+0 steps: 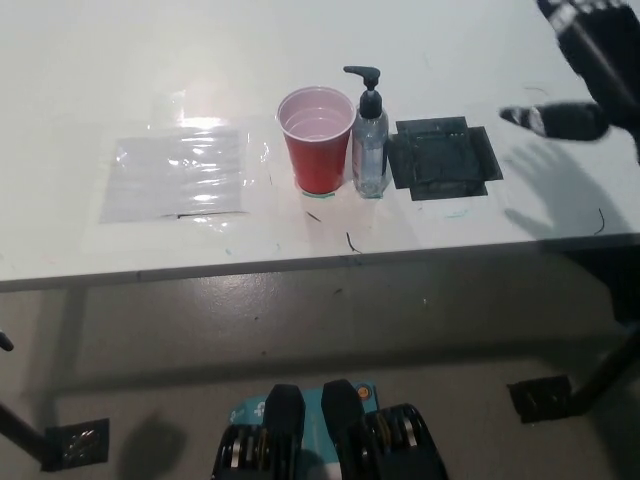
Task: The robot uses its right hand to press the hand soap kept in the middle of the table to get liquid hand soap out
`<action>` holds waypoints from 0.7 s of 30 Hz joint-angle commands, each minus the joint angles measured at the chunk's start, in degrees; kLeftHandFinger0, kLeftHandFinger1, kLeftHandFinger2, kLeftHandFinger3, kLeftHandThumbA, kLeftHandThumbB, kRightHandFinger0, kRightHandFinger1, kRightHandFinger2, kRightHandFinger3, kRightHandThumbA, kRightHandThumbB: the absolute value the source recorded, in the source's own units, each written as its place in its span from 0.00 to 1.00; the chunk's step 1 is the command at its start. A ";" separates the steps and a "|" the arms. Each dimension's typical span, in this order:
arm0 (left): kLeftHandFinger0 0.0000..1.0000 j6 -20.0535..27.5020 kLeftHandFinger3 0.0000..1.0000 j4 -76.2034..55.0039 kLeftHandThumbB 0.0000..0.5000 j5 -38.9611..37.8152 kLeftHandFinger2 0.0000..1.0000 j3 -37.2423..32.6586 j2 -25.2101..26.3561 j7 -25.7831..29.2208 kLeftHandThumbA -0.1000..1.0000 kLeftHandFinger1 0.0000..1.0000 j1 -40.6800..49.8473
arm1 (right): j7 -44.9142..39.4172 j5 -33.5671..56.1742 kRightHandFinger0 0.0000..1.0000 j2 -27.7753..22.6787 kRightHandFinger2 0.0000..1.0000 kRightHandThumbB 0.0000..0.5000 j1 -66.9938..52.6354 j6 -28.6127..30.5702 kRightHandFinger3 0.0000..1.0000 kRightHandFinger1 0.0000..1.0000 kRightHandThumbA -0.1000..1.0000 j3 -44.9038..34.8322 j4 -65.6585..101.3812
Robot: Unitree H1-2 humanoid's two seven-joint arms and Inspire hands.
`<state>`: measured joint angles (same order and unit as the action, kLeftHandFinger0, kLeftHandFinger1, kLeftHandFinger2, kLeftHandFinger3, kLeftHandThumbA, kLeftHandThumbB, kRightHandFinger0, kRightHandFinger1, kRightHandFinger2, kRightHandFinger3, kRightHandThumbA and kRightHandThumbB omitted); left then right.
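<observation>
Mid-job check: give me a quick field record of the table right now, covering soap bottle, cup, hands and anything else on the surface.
soap: clear plastic pump bottle with black pump head, upright, mid-table, nothing touching the pump
cup: red plastic cup, upright, right beside the bottle on its left, pale interior
right hand: black right hand, at the picture's upper right, well clear of the bottle, fingers spread, holding nothing
left hand: not in view
other: clear plastic sheet lying flat left of the cup; dark square mat right of the bottle
surface: white table

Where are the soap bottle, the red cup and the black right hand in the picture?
soap bottle (371,150): head view, on its clear body.
red cup (319,158): head view, on its outer wall.
right hand (588,75): head view, on the hand's middle.
</observation>
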<state>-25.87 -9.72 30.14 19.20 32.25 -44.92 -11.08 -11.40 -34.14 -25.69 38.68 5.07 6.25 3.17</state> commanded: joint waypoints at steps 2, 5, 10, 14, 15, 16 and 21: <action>1.00 -1.06 0.87 -1.87 0.32 0.19 1.00 0.69 1.11 0.79 1.00 1.00 -0.25 | 1.59 3.03 1.00 0.00 1.00 0.82 -4.20 -2.49 1.00 1.00 1.00 -3.97 3.92; 1.00 -1.06 0.88 -1.73 0.28 0.04 1.00 0.66 1.09 0.94 1.00 1.00 -0.30 | 2.36 2.94 1.00 0.60 1.00 0.87 -6.26 -2.85 1.00 1.00 1.00 -4.99 3.93; 1.00 -1.06 0.86 -1.68 0.26 -0.22 1.00 1.02 0.86 0.74 1.00 1.00 -0.38 | 4.32 3.67 1.00 2.05 1.00 0.90 -11.57 -3.60 1.00 1.00 1.00 -7.79 3.45; 1.00 -1.06 0.89 -1.84 0.27 -0.21 1.00 1.06 0.83 0.79 1.00 1.00 -0.31 | 7.03 3.07 1.00 3.16 1.00 0.83 -15.71 -2.88 1.00 1.00 1.00 -9.40 1.85; 1.00 -1.06 0.88 -1.86 0.26 -0.15 1.00 1.27 0.62 0.73 1.00 1.00 -0.39 | 8.27 3.09 1.00 3.63 1.00 0.85 -17.34 -2.41 1.00 1.00 1.00 -10.03 0.88; 1.00 -1.06 0.87 -1.86 0.26 0.04 1.00 1.58 0.33 0.53 1.00 1.00 -0.52 | 9.35 3.19 1.00 3.93 1.00 0.86 -18.67 -1.73 1.00 1.00 1.00 -10.54 0.00; 1.00 -1.06 0.87 -1.79 0.28 0.66 1.00 1.03 0.83 0.84 1.00 1.00 -0.75 | 15.42 2.89 0.49 6.32 0.66 0.82 -23.05 0.50 1.00 0.57 1.00 -12.99 -3.15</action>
<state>-25.87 -9.96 30.17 19.56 32.06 -44.91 -11.03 -3.74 -32.05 -19.83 16.20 2.37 -4.55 1.03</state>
